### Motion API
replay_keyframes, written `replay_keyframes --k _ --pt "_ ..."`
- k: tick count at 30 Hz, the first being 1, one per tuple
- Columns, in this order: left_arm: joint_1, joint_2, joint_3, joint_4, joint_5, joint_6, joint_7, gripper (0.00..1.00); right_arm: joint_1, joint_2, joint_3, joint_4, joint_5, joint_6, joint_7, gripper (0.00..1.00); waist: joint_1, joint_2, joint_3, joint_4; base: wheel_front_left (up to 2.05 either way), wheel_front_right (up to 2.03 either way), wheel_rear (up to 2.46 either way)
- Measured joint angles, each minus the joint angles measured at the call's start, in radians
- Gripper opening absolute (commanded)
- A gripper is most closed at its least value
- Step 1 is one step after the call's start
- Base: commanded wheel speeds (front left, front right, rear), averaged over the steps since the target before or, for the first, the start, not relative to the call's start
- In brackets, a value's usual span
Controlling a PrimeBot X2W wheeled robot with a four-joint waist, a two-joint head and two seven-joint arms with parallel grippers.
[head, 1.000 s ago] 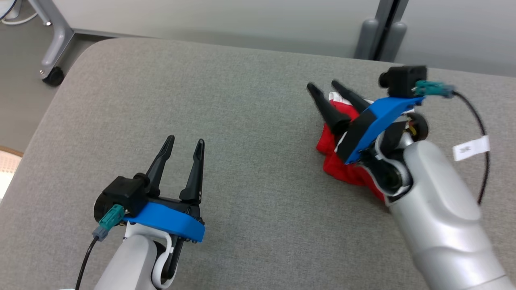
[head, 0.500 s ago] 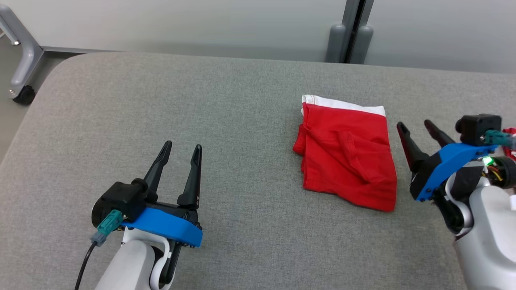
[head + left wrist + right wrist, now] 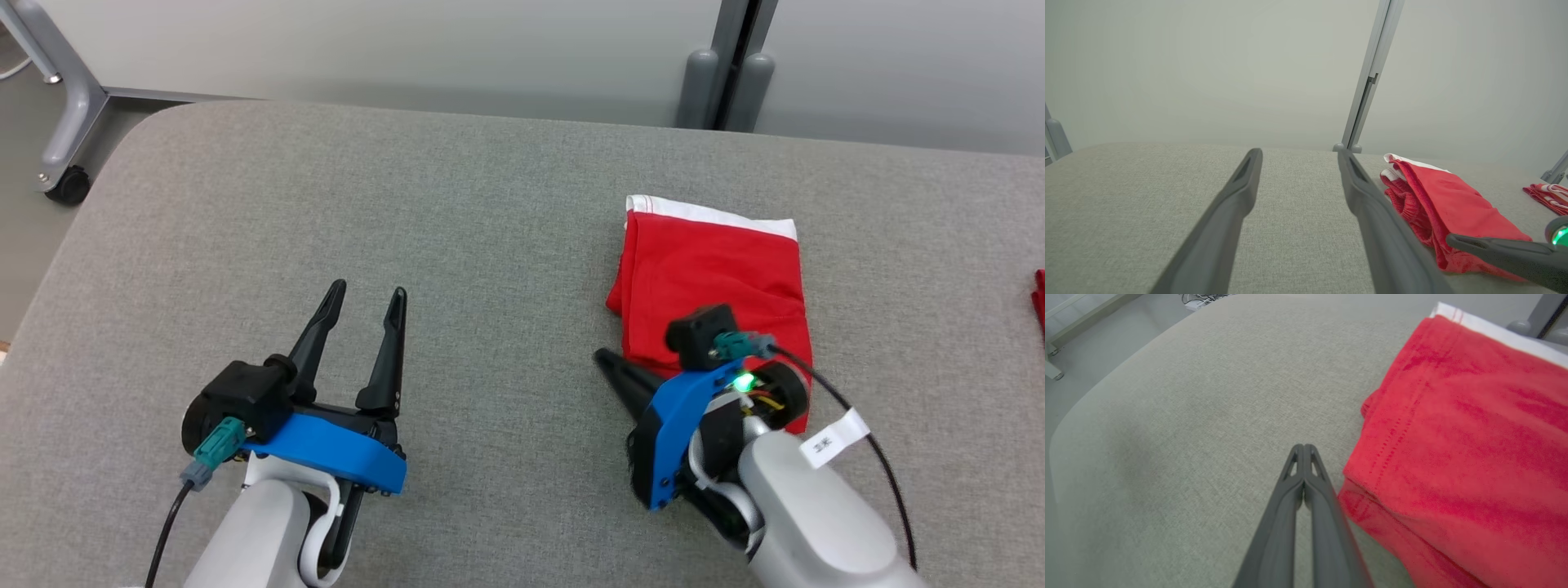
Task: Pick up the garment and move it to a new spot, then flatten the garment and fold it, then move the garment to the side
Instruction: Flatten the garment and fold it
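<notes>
Presently the folded red garment (image 3: pixel 718 278) is laid right of centre on the tabletop (image 3: pixel 457 204). The right end effector (image 3: pixel 1303 448) is pressed together, empty, beside its lower-left corner; the left end effector (image 3: pixel 366 288) is spread apart.

Lab-like test room, grey padded table (image 3: pixel 490 204), pale partition panels (image 3: pixel 367 41), frame on castors (image 3: pixel 70 131)

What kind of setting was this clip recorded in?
Probably an indoor lab or test cell: a grey fabric-covered table, plain pale partition panels behind it, and a wheeled metal frame leg on the floor.
</notes>
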Motion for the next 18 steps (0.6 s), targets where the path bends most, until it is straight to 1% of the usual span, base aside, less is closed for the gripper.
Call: replay_keyframes --k 3,5,6,7,10,12,14,16,18 --pt "0.006 0.005 0.011 0.001 -0.001 0.0 0.0 1.0 0.032 0.009 0.114 -0.094 0.122 0.0 0.022 0.0 0.0 0.0 -0.011 -0.012 0.0 0.0 0.0" --pt "0.016 0.006 0.026 0.001 0.0 0.0 0.0 1.0 0.05 0.003 0.153 -0.169 0.174 0.0 0.009 0.0 0.0 0.0 -0.02 -0.023 0.0 0.0 0.0" --pt "0.022 0.007 0.036 0.002 0.0 0.0 0.0 1.0 0.057 -0.001 0.154 -0.204 0.188 0.0 -0.013 0.04 0.0 0.0 -0.025 -0.029 0.0 0.0 0.0" --pt "0.027 0.008 0.045 0.002 0.002 0.0 0.0 1.0 0.065 -0.008 0.145 -0.239 0.203 0.0 -0.038 1.0 0.0 0.0 -0.031 -0.036 0.0 0.0 0.0" --pt "0.054 0.009 0.077 -0.001 0.009 0.001 0.0 1.0 0.114 -0.035 0.075 -0.335 0.204 0.0 -0.139 1.0 0.0 0.0 -0.051 -0.063 0.0 0.0 0.0" --pt "0.074 0.009 0.101 -0.005 0.012 0.002 0.0 1.0 0.158 -0.048 -0.005 -0.382 0.179 0.0 -0.194 1.0 0.0 0.0 -0.062 -0.086 0.0 0.0 0.0" --pt "0.091 0.014 0.119 -0.011 0.021 0.006 0.0 1.0 0.212 -0.064 -0.088 -0.417 0.134 0.0 -0.225 1.0 -0.0001 0.0 -0.074 -0.108 0.0 0.0 0.0" --pt "0.111 0.016 0.138 -0.018 0.031 0.007 0.0 1.0 0.265 -0.066 -0.18 -0.454 0.091 0.0 -0.247 1.0 0.0 0.0 -0.088 -0.128 0.0 0.0 0.0" --pt "0.131 0.018 0.159 -0.024 0.038 0.01 0.0 1.0 0.305 -0.074 -0.245 -0.485 0.038 0.0 -0.255 1.0 -0.0001 0.0 -0.101 -0.146 0.0 0.0 0.0"
